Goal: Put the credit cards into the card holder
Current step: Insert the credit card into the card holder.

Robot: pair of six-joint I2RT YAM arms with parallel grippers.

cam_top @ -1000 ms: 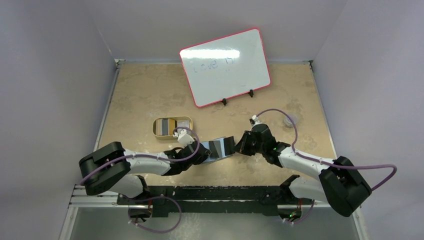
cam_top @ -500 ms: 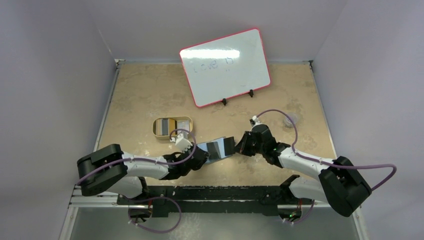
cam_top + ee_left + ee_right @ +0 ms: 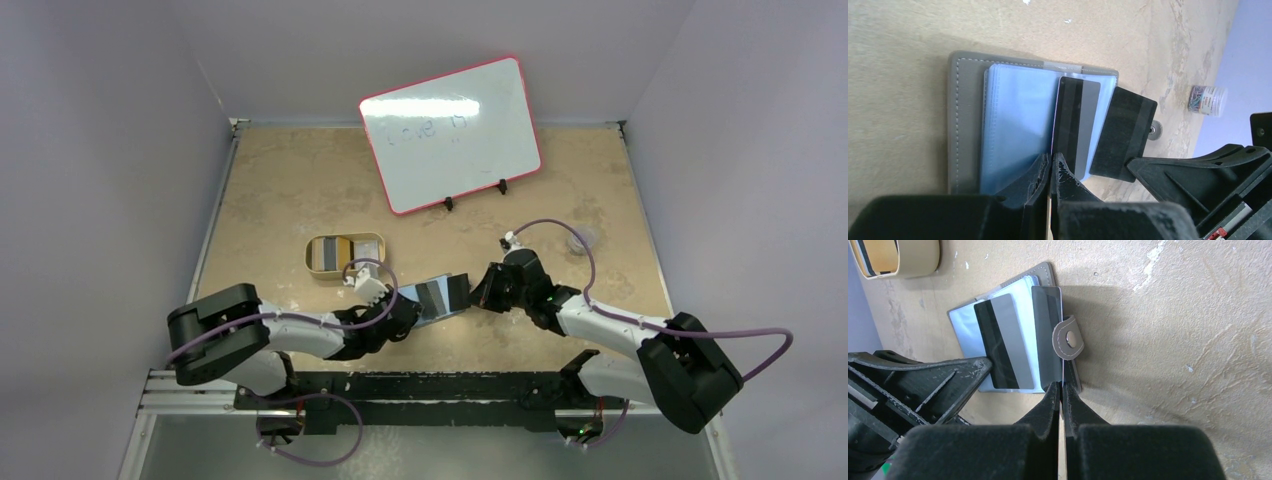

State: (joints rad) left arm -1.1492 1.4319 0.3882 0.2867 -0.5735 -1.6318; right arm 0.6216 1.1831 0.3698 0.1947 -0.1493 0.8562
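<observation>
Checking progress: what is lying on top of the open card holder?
A black-striped card lies on the blue pockets of the card holder, pinched by the left tool. A second dark card overhangs its tab edge. Whatever the pockets hold is covered.

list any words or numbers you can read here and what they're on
"Love" plus a fainter word, perhaps "is": faded marker on the whiteboard; the second word is unsure.
Card: only a dark stripe shows, no print.
Card holder: no print.
Jar: too small and blurred to read.
</observation>
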